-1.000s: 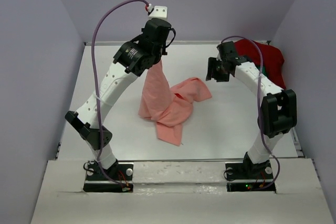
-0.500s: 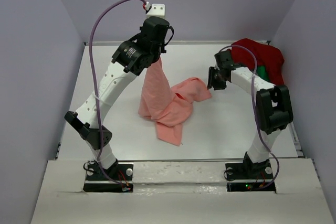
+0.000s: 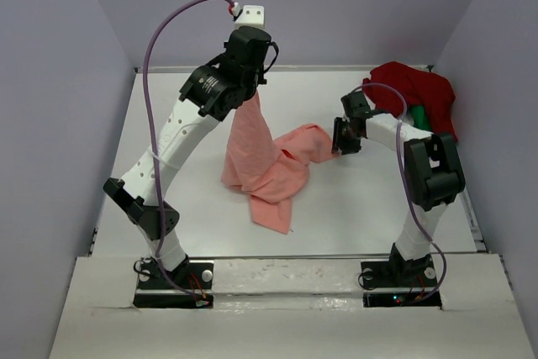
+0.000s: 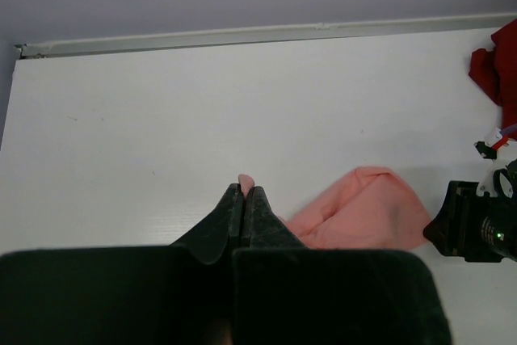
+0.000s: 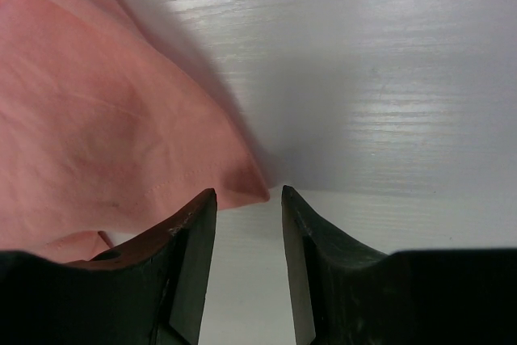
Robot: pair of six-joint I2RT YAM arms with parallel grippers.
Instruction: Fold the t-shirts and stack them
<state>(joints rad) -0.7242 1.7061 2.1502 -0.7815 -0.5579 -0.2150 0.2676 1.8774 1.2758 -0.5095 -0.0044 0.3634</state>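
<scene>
so the salmon-pink t-shirt (image 3: 267, 170) hangs limp from the left gripper (image 4: 244, 191), jaws pinched tight on a bit of its edge, the rest slumped on the table (image 3: 353, 208) mid-way between the arms. the right gripper (image 5: 247, 193) sits low at the cloth's right corner, jaws parted a little, nothing in them. light floppy stuff that'll sag, so i'd pinch right on that hemmed corner; the dark red t-shirt (image 3: 424, 90) is heaped back right.

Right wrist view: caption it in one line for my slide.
Open right pincer poised at a corner of the salmon-pink t-shirt lying on the white table.
</scene>
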